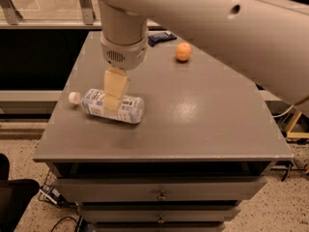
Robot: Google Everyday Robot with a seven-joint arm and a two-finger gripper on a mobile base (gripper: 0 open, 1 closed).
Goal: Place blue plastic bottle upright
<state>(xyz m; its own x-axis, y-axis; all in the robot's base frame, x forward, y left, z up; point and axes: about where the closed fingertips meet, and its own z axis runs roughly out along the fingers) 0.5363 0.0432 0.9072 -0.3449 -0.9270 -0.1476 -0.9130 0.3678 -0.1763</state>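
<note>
The blue plastic bottle (129,109) lies on its side near the front left of the grey table (207,124). Its white cap (74,97) points left and its label faces up. My gripper (114,94) hangs from the large white arm and reaches down over the middle of the bottle, covering part of the label. It is a little above the bottle's midsection. The bottle rests on the table top.
An orange fruit (183,51) sits at the back of the table, right of the arm. A dark flat object (161,36) lies at the far edge. Drawers (159,195) are below the front edge. A railing and floor lie beyond.
</note>
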